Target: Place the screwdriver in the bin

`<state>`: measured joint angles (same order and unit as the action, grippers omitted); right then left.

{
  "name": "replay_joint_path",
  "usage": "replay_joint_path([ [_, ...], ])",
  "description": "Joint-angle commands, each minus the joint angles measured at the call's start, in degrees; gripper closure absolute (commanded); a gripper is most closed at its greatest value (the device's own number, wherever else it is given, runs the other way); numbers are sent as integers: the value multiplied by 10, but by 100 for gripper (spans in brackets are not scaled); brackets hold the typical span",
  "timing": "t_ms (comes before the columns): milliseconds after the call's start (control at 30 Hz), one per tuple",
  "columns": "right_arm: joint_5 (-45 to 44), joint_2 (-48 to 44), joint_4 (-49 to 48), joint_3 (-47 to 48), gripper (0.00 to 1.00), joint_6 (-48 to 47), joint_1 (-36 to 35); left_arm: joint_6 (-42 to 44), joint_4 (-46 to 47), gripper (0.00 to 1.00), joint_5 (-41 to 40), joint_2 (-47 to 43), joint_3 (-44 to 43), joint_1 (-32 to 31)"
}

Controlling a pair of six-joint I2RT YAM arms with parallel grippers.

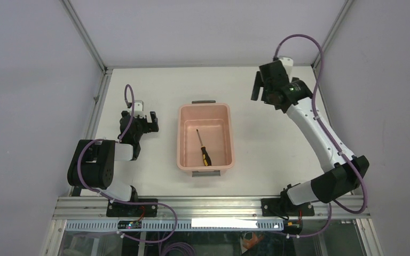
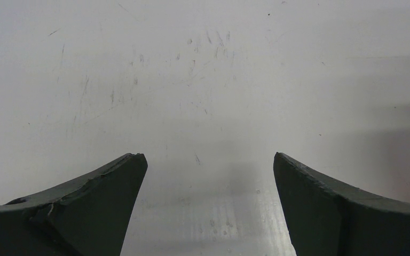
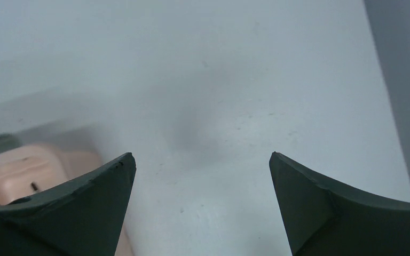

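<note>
The screwdriver [image 1: 203, 146] lies flat inside the bin [image 1: 182, 140] at mid-frame, so the task looks finished, and with the left end effector [image 1: 152, 121] at centre left and the right end effector [image 1: 255, 88] at upper right both spread apart and empty, only parking seems to remain.

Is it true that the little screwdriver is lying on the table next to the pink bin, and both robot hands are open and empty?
Not quite. The screwdriver lies inside the bin, on its floor, not on the table beside it; the top external view shows this. The rest is right: the left gripper and the right gripper are both open and empty.
</note>
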<state>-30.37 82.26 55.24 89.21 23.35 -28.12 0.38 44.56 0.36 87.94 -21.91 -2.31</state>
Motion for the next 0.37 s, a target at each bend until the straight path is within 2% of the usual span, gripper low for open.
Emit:
replay_joint_path([
  [0, 13, -38, 11, -23, 1, -23, 100, -9, 15, 1, 4, -16, -1, -5],
  [100, 23, -39, 0, -33, 1, -36, 138, -9, 15, 1, 4, -16, -1, -4],
  [333, 13, -37, -11, -44, 1, -36, 161, -9, 15, 1, 4, -15, -1, -5],
])
